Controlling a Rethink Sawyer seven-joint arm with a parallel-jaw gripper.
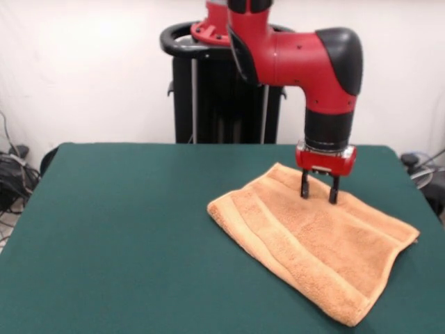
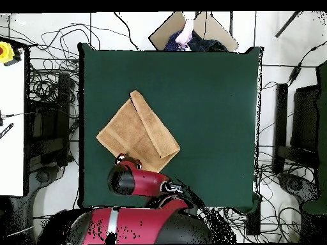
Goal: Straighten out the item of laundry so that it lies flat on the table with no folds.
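- Table (image 1: 125,236): dark green top, filling most of the front view.
- Towel (image 1: 313,240): orange-tan terry cloth lying on the table, set diagonally to its edges. In the front view it sits on the right half; in the overhead view (image 2: 137,134) it lies at lower left, close to the arm.
- Fold: one long strip of the towel is doubled over onto the rest, so that a raised layered edge runs along its length; the cloth is not yet flat. Woven bands run parallel to this edge.
- Arm (image 1: 299,59): red and black, descending from above and ending vertically over the towel's far part.
- Gripper (image 1: 319,189): two dark fingers (image 1: 304,186) pointing straight down, spread apart with a clear gap between them; their tips meet the towel's surface near its far edge, with no cloth pinched between them.
- Overhead view: the arm covers the towel's nearest corner, so the gripper itself is hidden there.
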